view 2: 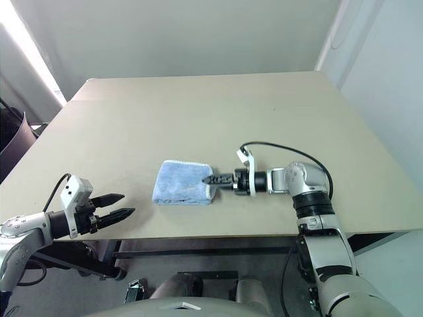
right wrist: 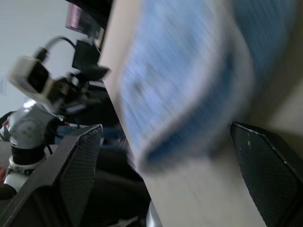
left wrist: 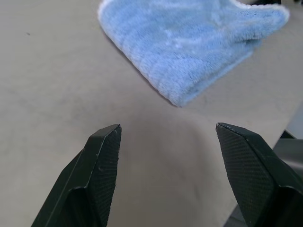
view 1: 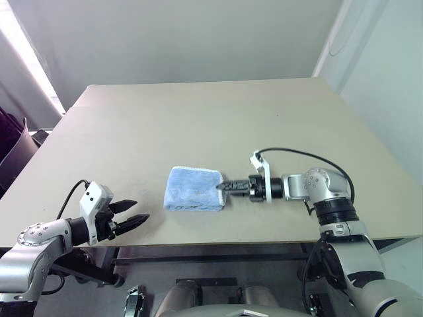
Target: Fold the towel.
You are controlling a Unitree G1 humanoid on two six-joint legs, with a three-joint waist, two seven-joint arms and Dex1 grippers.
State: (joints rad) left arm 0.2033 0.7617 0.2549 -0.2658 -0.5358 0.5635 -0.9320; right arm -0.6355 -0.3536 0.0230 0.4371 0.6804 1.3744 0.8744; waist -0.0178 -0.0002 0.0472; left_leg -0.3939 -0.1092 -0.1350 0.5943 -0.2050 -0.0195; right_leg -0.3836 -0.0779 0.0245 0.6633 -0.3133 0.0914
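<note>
The right hand (view 1: 223, 187) is lying low with its fingers apart, tips at the right edge of the towel (view 1: 193, 189) and gripping nothing. The left hand (view 1: 137, 212) is hovering open by the near edge of the tabletop (view 1: 198, 119), well apart from the cloth. The towel is sitting already folded into a compact pad near the tabletop's front middle. To finish well, I'd judge the right hand is best pressing the open edge flat and squaring the layers, not dragging them.

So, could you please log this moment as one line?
towel: folded, on table | left pincer: open, apart | right pincer: open, at towel's edge
</note>
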